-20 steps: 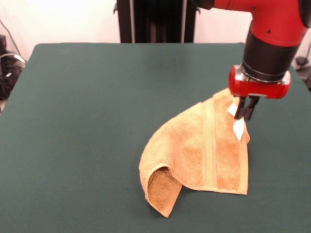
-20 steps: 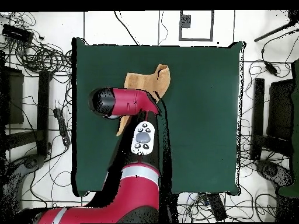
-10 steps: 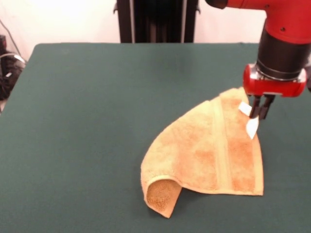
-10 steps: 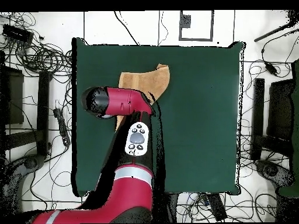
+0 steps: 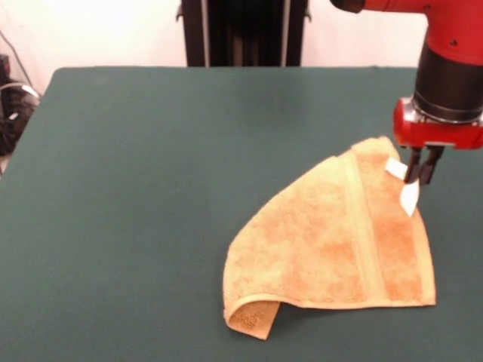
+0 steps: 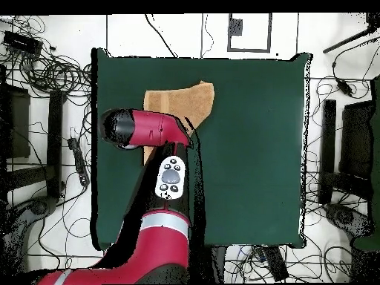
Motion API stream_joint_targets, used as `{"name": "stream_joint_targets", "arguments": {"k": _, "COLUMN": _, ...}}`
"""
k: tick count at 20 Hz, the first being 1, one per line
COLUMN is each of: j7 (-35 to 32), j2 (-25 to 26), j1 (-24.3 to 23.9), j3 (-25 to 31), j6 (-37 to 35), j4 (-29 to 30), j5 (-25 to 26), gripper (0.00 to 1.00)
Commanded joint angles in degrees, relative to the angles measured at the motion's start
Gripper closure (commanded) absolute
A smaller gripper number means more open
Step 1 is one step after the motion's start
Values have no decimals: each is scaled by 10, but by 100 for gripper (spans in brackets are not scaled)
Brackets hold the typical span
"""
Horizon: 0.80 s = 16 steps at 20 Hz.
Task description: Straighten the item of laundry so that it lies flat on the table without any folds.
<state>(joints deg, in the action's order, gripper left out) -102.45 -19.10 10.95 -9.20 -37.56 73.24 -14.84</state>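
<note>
The orange-tan towel point(image 5: 339, 241) lies on the dark green table point(image 5: 136, 188) at the right of the front view. Its near left corner is still curled under in a small fold point(image 5: 253, 317). A woven band runs down its right part. My gripper point(image 5: 420, 178) is shut on the towel's upper right edge, beside the white label point(image 5: 407, 197), and holds that corner slightly raised. In the overhead view the towel point(image 6: 178, 100) shows above the red arm, which hides the gripper.
The black pedestal point(image 5: 241, 34) stands behind the table's far edge. Cables and stands point(image 6: 52, 74) ring the table in the overhead view. The towel's right edge lies close to the table's right side in the front view.
My gripper has moved right with the towel's corner in it. The towel has spread wider and flatter, and the curled fold at its near left corner has shrunk.
</note>
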Motion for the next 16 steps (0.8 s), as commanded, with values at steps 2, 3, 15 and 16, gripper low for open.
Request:
{"name": "stream_joint_targets", "arguments": {"k": 2, "j7": -199, "j2": 5, "j1": 45, "j3": 29, "j6": -15, "j4": 23, "j5": -50, "gripper": 100}}
{"name": "stream_joint_targets", "arguments": {"k": 3, "j7": -203, "j2": 6, "j1": 50, "j3": 26, "j6": -18, "j4": 19, "j5": -53, "gripper": 100}}
{"name": "stream_joint_targets", "arguments": {"k": 15, "j7": -244, "j2": 22, "j1": 88, "j3": 13, "j6": -33, "j4": -21, "j5": -88, "gripper": 100}}
{"name": "stream_joint_targets", "arguments": {"k": 16, "j7": -241, "j2": 21, "j1": 87, "j3": 14, "j6": -29, "j4": -16, "j5": -89, "gripper": 100}}
